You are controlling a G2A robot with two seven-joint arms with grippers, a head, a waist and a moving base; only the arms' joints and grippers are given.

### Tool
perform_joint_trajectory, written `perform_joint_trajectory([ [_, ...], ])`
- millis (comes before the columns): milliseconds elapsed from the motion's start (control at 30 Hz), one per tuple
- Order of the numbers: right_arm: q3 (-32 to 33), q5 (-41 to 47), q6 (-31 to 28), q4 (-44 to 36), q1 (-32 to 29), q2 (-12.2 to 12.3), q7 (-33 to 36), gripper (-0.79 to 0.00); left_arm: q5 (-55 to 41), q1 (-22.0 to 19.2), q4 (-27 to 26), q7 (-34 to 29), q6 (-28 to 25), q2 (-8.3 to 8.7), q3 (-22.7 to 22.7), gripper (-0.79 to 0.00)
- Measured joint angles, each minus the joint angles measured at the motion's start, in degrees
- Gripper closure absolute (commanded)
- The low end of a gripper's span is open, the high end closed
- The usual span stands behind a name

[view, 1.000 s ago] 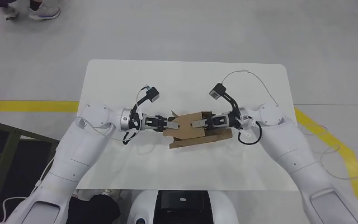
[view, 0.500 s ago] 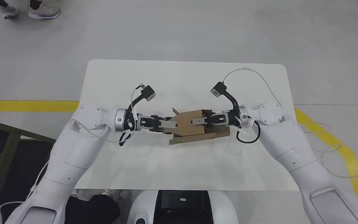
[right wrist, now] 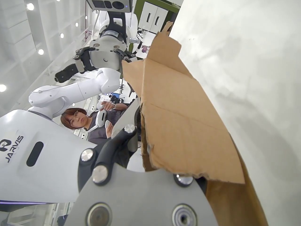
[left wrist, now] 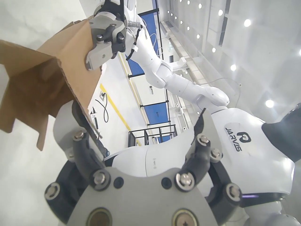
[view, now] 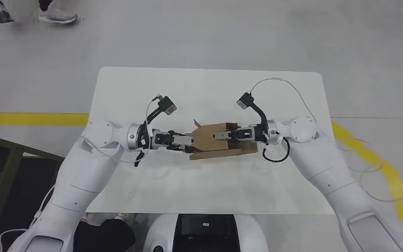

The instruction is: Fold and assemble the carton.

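Top view | carton (view: 211,141) lies between left tool (view: 186,140) and right tool (view: 223,135) | left tool apart | right tool clamped on carton

Little print can be read. In the left wrist view, a few dark letters stand on the pale wall panel beside the black camera bracket (left wrist: 114,1), cut off by the frame edge. Farther back, a small sign (left wrist: 151,90) is on the white wall and a second sign (left wrist: 157,113) is on a blue panel (left wrist: 163,109); both are too small to make out.
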Motion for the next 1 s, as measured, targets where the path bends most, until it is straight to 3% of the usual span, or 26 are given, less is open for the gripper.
perform_joint_trajectory([
  [400, -0.43, -1.28, 0.49, -1.17, -0.62, -0.65, -0.84, 0.0, -2.43, -2.08, 1.11, -0.08, -0.7, -1.13, 3.33, -0.785],
  [700, -0.2, -1.97, 0.79, -2.07, -0.98, -0.88, -0.45, 0.0, 4.11, -3.35, 1.47, 3.92, -0.68, -1.63, 5.53, -0.785],
  [1000, 0.3, -2.06, 0.94, -2.37, -1.37, -1.05, -0.21, 0.0, 4.72, -2.79, 1.06, 4.55, -1.03, -1.64, 5.32, -0.785],
])
